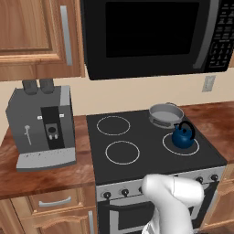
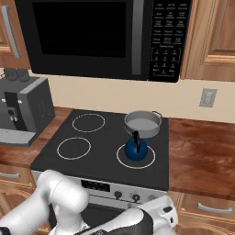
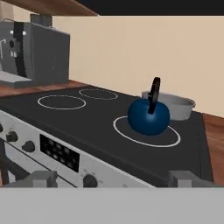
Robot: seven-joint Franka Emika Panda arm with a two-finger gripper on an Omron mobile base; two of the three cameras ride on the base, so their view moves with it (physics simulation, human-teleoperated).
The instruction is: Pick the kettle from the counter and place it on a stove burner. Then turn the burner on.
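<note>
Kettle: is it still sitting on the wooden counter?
No, the kettle sits inside a white burner ring on the black cooktop.

Kettle [image 3: 148, 116] glossy blue; counter [image 2: 202, 156] glossy wood; pot [image 1: 166, 114] matt grey metal.

A grey metal pot [image 1: 166, 114] sits at the cooktop's back right. A grey coffee machine [image 1: 42, 124] stands left, beneath a wooden cabinet.
</note>
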